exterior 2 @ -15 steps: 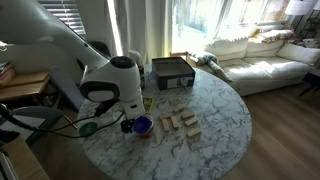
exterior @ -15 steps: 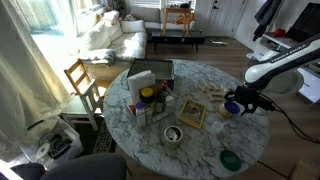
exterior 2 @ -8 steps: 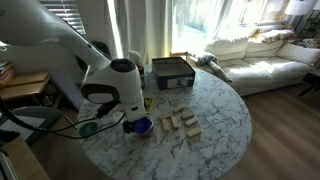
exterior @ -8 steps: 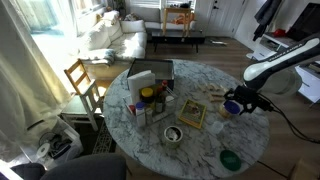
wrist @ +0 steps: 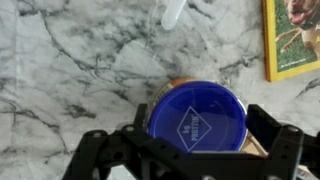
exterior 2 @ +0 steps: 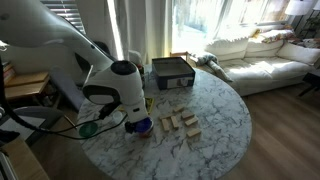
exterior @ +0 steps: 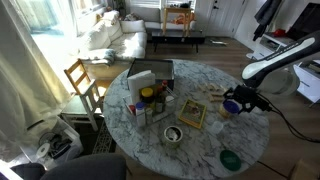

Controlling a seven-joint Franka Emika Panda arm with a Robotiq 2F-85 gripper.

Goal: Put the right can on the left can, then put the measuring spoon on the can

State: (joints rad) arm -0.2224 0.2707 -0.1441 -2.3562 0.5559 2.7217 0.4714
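Observation:
The right can (wrist: 197,122), with its dark blue top and yellowish side, fills the lower middle of the wrist view. My gripper (wrist: 200,132) is open and straddles it, one black finger on each side of the can. In both exterior views the gripper (exterior: 235,103) (exterior 2: 139,124) hangs low over this can (exterior: 229,108) near the table edge. The left can (exterior: 172,134), squat and shiny silver, stands apart toward the table's front. The measuring spoon (wrist: 173,12), small and whitish, lies on the marble just beyond the blue-topped can.
A yellow-bordered book (wrist: 295,35) (exterior: 192,114) lies flat beside the can. A green disc (exterior: 230,158) sits near the table rim. A yellow-lidded jar (exterior: 147,97), a box (exterior: 150,72) (exterior 2: 172,72) and several wooden blocks (exterior 2: 180,122) occupy the round marble table (exterior: 200,145).
My gripper has shifted slightly sideways around the blue-topped can. Its jaws stay wide and nothing else has moved.

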